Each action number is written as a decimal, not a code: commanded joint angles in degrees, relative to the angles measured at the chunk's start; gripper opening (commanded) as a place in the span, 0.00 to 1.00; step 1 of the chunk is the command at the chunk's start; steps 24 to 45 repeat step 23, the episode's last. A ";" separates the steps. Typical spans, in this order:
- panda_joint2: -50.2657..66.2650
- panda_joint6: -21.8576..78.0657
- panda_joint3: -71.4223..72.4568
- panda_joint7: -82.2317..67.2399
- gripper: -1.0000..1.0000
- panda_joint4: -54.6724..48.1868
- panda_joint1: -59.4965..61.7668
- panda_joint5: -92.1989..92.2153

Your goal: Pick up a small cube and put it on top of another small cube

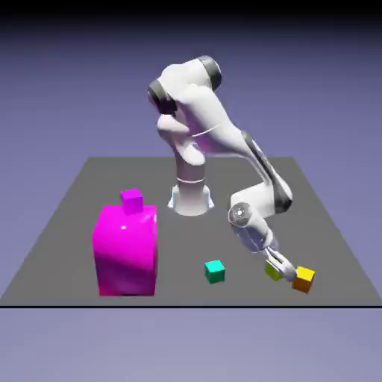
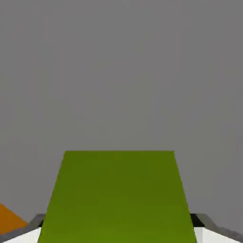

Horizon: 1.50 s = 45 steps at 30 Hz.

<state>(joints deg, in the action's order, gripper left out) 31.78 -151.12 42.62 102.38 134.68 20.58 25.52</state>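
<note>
My end effector (image 1: 280, 266) was pinching the small green cube (image 2: 118, 197) low on the table (image 1: 67, 224), just beside the orange cube (image 1: 304, 279); grasping seemingly done, lifting it clear came next.

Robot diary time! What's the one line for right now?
gripper: shut on green cube | on table, low | orange cube: beside it | teal cube: apart | stacking: not yet

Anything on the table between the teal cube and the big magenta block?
Nothing: bare grey table separates the teal cube from the big magenta block, shown in the exterior view.
</note>
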 commanded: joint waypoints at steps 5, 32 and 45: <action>-0.36 7.06 4.82 6.24 0.00 -4.70 3.64 -6.90; 7.30 14.10 11.36 19.18 1.00 -15.90 5.65 -22.80; 7.30 14.10 11.36 19.18 1.00 -15.90 5.65 -22.80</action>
